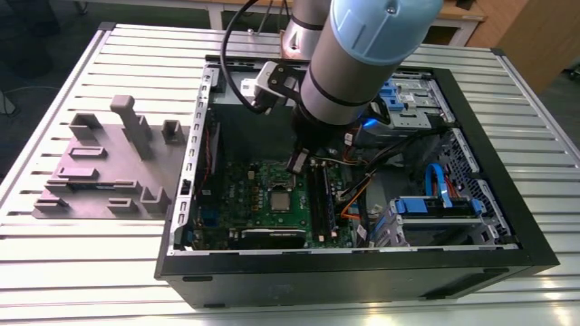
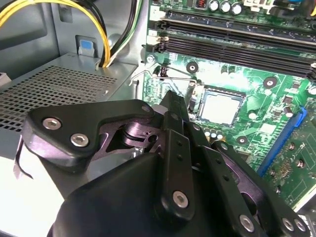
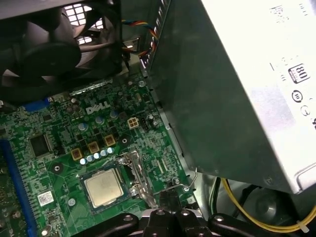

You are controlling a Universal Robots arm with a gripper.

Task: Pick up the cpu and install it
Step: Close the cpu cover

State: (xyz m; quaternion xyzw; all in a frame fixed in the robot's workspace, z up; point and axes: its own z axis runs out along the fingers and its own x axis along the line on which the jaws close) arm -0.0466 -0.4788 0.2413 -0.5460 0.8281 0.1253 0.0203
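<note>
The open computer case (image 1: 363,268) lies on its side, its green motherboard (image 1: 240,193) exposed. Over the board hangs the gripper (image 1: 295,165), fingers (image 2: 173,123) pressed together, tips just beside the socket lever (image 2: 175,77). The cpu (image 3: 102,190) sits in its socket (image 2: 221,91), near them, untouched.

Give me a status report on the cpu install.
Gripper low over the motherboard, beside the socket. Cpu sits in the socket, not held. Socket lever close by the gripper.

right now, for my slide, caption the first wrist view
Wrist close-up: the cpu lies in its socket on the green motherboard, with a black fan and a grey power supply box nearby.
</note>
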